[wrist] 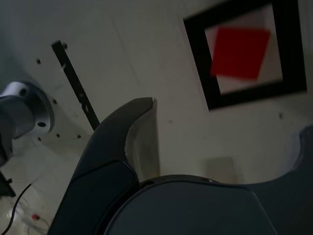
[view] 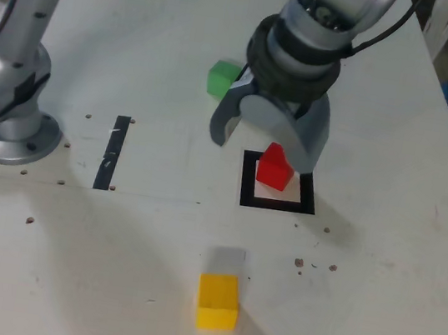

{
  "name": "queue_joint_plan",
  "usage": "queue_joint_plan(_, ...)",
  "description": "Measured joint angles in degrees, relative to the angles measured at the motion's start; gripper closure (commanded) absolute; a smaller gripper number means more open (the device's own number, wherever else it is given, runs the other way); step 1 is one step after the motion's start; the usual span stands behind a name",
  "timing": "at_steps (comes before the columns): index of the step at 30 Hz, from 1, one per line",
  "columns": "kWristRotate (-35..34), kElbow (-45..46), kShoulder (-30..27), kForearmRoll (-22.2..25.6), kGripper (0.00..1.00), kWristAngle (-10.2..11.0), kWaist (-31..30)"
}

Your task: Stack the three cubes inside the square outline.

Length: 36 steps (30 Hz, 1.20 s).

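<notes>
Spread wide, the grey curved-jaw gripper (view: 266,140) hangs tilted over the work surface, with nothing pinched between its jaws. Just beneath it, partly covered by one jaw in the exterior view, the solid red cube (view: 275,167) sits turned askew inside the thick black square outline with the white centre (view: 307,203). Behind the gripper, toward the exterior view's left, is the green cube (view: 223,79), partly hidden by it. The bright yellow cube (view: 218,302) rests well apart from the gripper, on its near side. Farther off to the exterior view's left lie a narrow black tape strip (view: 112,152) and the silvery round arm base (view: 12,138), both on the pale, hole-dotted tabletop (view: 137,239).
</notes>
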Motion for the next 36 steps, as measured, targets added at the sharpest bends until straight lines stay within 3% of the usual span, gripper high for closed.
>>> queue_joint_plan(3, -5.42, 0.52, -1.04, 1.07, 0.05, -1.67, -3.79)
queue_joint_plan(6, -11.17, 1.96, -1.98, 1.59, 0.03, -5.51, -7.77)
queue_joint_plan(11, -21.35, 2.48, -2.85, 0.22, 0.01, -13.64, -15.38)
queue_joint_plan(17, -33.06, -2.47, 1.59, -0.38, 0.01, -18.91, -19.6)
queue_joint_plan(20, -37.85, -3.28, 3.97, -1.09, 0.01, -20.21, -19.92)
queue_joint_plan(25, -37.41, -2.24, 4.43, -3.61, 0.01, -20.2, -19.87)
queue_joint_plan(36, -35.7, 9.72, 3.21, -14.58, 0.0, -19.36, -17.53)
